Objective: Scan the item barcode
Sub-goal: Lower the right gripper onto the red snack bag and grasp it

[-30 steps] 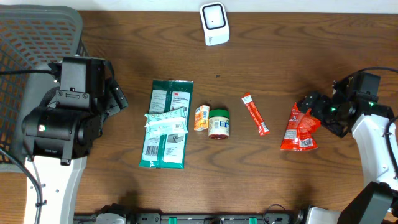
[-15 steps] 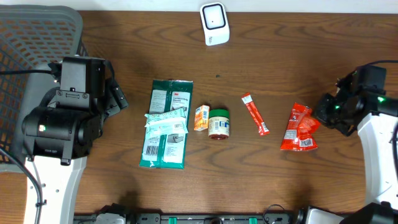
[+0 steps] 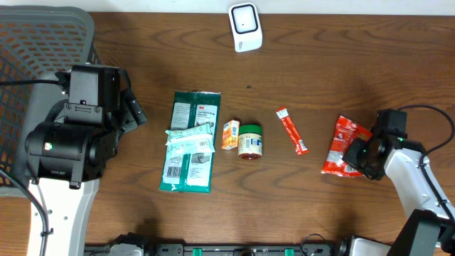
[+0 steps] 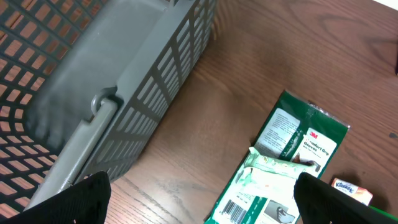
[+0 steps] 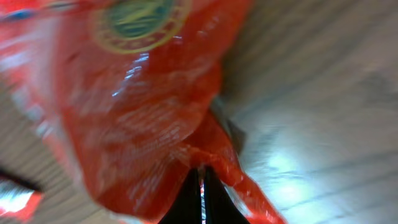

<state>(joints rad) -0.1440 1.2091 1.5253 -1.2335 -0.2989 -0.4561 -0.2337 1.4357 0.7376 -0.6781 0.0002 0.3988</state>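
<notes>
A dark wooden table (image 3: 320, 71) carries everything. The red packet (image 3: 340, 146) lies near its right edge, and the right end effector (image 3: 364, 155) is clenched against the packet's right-hand edge, nothing held between the closed fingers. To its left lie a red stick sachet (image 3: 291, 131), a small jar (image 3: 249, 141), an orange box (image 3: 230, 134) and a green pack (image 3: 190, 142). The white scanner (image 3: 245, 27) sits at the far edge, well apart. The left end effector (image 4: 202, 199) hangs released beside the grey basket (image 3: 43, 28).
</notes>
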